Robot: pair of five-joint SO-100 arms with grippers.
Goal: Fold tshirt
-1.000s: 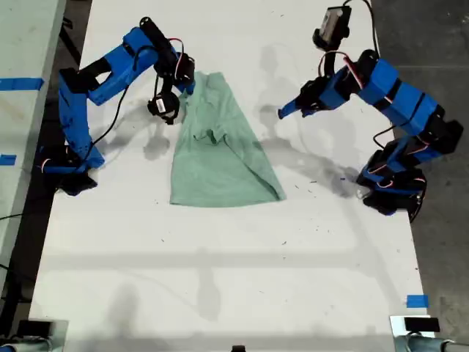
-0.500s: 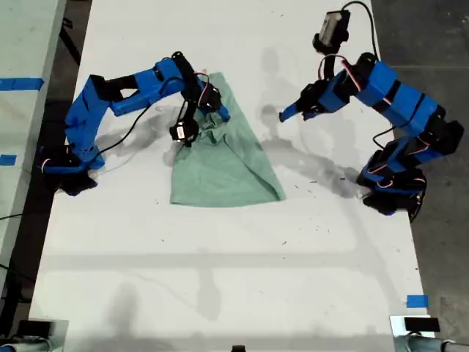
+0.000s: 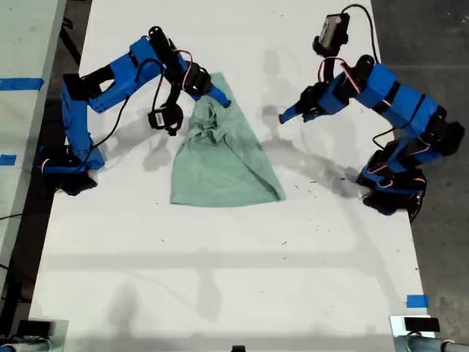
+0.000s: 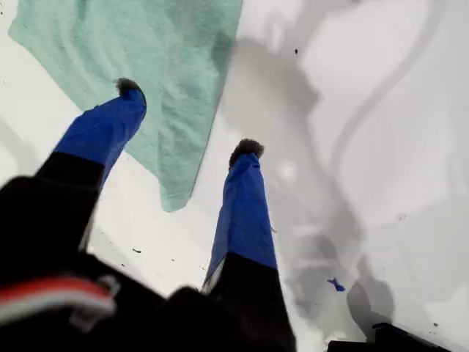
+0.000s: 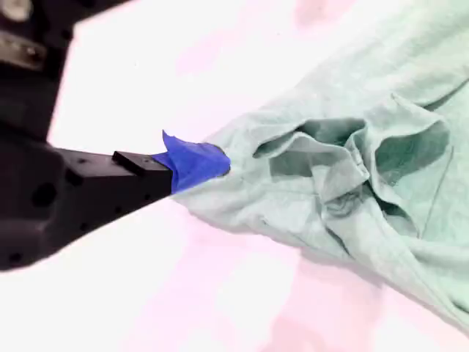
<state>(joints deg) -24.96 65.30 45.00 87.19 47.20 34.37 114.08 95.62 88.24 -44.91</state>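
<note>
The pale mint-green tshirt (image 3: pixel 220 165) lies on the white table (image 3: pixel 220 264), narrow at its far end, wide at its near hem, and bunched into wrinkles near the top. My second gripper (image 3: pixel 220 100) sits at that far end; in the second wrist view its blue tip (image 5: pixel 212 163) looks shut on the tshirt's (image 5: pixel 352 183) edge, where the cloth draws to a point. My first gripper (image 3: pixel 283 114) hangs open above bare table, toward the exterior view's right of the shirt. Between its spread fingers (image 4: pixel 189 117) a corner of the tshirt (image 4: pixel 146 51) shows.
Blue tape (image 3: pixel 417 301) marks the table near the exterior view's lower right. A second bench with blue tape (image 3: pixel 20 83) runs along the exterior view's left. Both arm bases stand at the table's side edges.
The second arm reached over the shirt's top toward the exterior view's right, then drew back up a little, leaving the cloth more bunched there. The first arm has barely moved.
</note>
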